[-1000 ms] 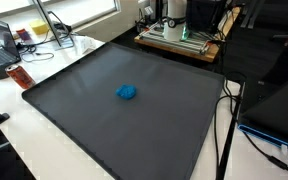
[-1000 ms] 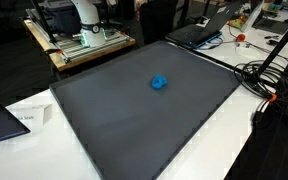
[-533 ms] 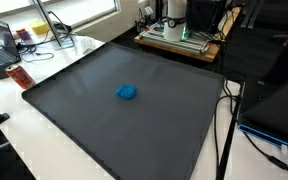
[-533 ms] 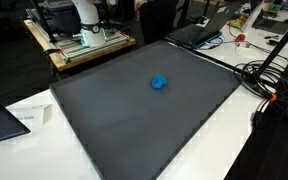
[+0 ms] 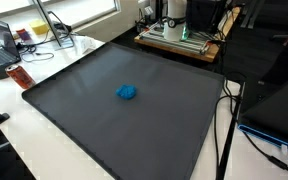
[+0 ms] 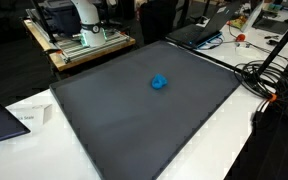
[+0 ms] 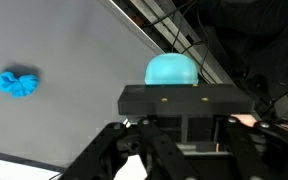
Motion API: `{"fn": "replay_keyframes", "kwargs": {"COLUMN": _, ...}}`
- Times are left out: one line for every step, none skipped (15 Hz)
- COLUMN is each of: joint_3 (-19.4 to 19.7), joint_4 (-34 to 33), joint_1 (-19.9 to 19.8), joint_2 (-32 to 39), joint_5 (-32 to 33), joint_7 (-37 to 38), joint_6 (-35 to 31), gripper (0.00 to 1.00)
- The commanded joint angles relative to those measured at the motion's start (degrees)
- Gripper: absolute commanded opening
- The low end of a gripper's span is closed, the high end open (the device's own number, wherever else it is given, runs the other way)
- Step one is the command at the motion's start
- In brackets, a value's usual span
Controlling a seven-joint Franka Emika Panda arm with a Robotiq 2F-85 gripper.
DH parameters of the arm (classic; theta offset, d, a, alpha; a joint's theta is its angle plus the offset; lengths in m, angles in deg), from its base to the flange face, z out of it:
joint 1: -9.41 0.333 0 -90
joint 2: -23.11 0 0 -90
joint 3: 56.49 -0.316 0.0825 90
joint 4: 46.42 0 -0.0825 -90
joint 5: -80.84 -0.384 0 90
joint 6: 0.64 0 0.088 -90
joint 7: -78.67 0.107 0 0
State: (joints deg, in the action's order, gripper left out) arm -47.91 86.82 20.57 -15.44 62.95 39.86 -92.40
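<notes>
- The gripper (image 7: 184, 150) is hanging well apart from the blue crumpled lump (image 7: 19, 83), its fingers part-way closed and holding a turquoise dome.
- The lump (image 5: 128, 92) is lying alone near the middle of the dark surface (image 5: 74, 115).
- By my reading, the work is sitting at the holding stage: the next move is calling for keeping the fingers closed on the dome.
- Only the wrist view is showing the gripper and a turquoise dome (image 7: 172, 70) beyond its housing; the exterior views are placing the lump (image 6: 160, 83) on the whole surface.
</notes>
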Motion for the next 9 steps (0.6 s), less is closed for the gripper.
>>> {"fn": "replay_keyframes", "kwargs": {"joint_3": -0.2, "joint_4": -1.1, "joint_1": -1.0, "joint_2": 0.3, "joint_5": -0.2, "joint_7": -1.1, "joint_6": 1.7, "gripper": 0.22}}
{"fn": "replay_keyframes", "kwargs": {"joint_3": -0.4, "joint_4": -1.0, "joint_1": -1.1, "joint_2": 0.1, "joint_5": -0.2, "joint_7": -0.6, "joint_6": 1.8, "gripper": 0.22}}
{"fn": "replay_keyframes", "kwargs": {"joint_3": -0.5, "joint_4": -0.9, "joint_1": -1.1, "joint_2": -0.1, "joint_5": -0.3, "joint_7": -0.5, "joint_6": 1.7, "gripper": 0.22}}
{"fn": "replay_keyframes", "kwargs": {"joint_3": -0.7, "joint_4": -0.8, "joint_1": -1.3, "joint_2": -0.4, "joint_5": -0.2, "joint_7": 0.0, "joint_6": 1.6, "gripper": 0.22}}
{"fn": "replay_keyframes", "kwargs": {"joint_3": -1.0, "joint_4": -1.4, "joint_1": -1.3, "joint_2": 0.4, "joint_5": -0.9, "joint_7": 0.8, "joint_6": 0.4, "gripper": 0.22}}
{"fn": "replay_keyframes", "kwargs": {"joint_3": -1.1, "joint_4": -2.1, "joint_1": -0.9, "joint_2": 1.5, "joint_5": -2.4, "joint_7": 1.2, "joint_6": -0.7, "gripper": 0.22}}
{"fn": "replay_keyframes", "kwargs": {"joint_3": -1.7, "joint_4": -2.8, "joint_1": -0.7, "joint_2": 2.6, "joint_5": -3.1, "joint_7": 2.3, "joint_6": -2.0, "gripper": 0.22}}
{"fn": "replay_keyframes", "kwargs": {"joint_3": -2.5, "joint_4": -3.8, "joint_1": -0.3, "joint_2": 4.5, "joint_5": -4.7, "joint_7": 3.9, "joint_6": -4.1, "gripper": 0.22}}
{"fn": "replay_keyframes", "kwargs": {"joint_3": -3.9, "joint_4": -4.4, "joint_1": -0.4, "joint_2": 6.3, "joint_5": -5.8, "joint_7": 6.5, "joint_6": -7.4, "gripper": 0.22}}
